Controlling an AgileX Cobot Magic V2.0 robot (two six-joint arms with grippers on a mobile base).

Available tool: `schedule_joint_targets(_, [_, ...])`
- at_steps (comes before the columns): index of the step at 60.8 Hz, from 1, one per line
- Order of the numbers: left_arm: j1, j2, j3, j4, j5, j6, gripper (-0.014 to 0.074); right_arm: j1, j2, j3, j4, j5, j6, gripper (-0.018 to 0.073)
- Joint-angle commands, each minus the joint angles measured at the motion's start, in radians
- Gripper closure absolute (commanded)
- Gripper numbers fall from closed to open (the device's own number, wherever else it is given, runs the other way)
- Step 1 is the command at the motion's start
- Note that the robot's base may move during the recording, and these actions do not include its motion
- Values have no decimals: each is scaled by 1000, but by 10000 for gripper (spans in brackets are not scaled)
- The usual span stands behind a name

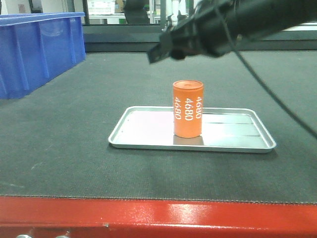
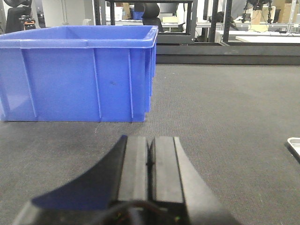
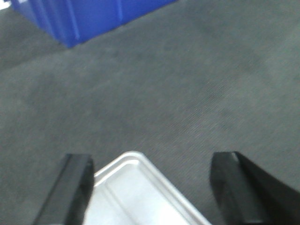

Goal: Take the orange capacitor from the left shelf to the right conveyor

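Standing upright in a shallow silver metal tray (image 1: pixel 143 130) on the dark grey fabric conveyor belt (image 1: pixel 64 129) is the small orange cylindrical capacitor (image 1: pixel 188 109). Our right gripper (image 3: pixel 151 185) slants in from upper right, hovering above the tray with fingers wide apart. Our left gripper (image 2: pixel 150 157) is pressed together.

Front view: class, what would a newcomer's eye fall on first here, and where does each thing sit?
The bright orange cylinder printed with white 4680, standing upright on a shiny metal tray in the middle of the dark belt. Next, the big blue bin at the far left and the glossy red frame along the near edge.
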Motion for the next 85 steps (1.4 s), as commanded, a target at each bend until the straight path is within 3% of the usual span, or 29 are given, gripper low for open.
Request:
schedule_joint_targets(1, [3, 10, -8, -5, -90, 0, 701, -8, -92, -40, 23, -11, -8, 176])
schedule_joint_targets(8, [3, 10, -8, -5, -90, 0, 701, -8, -158, -40, 23, 85, -8, 527])
schedule_joint_targets(11, [3, 10, -8, -5, -90, 0, 701, -8, -187, -40, 23, 140, -8, 483])
schedule_joint_targets(23, [3, 10, -8, -5, -90, 0, 701, -8, -282, -40, 23, 301, -8, 511])
schedule_joint_targets(54, [3, 10, -8, -5, -90, 0, 701, -8, -292, -40, 22, 311, -9, 511])
schedule_joint_targets(67, [3, 10, -8, -5, -90, 0, 701, -15, -370, -39, 22, 490, -8, 511])
schedule_joint_targets(75, [3, 10, -8, -5, -90, 0, 701, -56, -505, -39, 24, 596, 65, 511])
schedule_joint_targets(85, [3, 10, -8, 0, -90, 0, 701, -160, -697, -22, 24, 668, 128, 511])
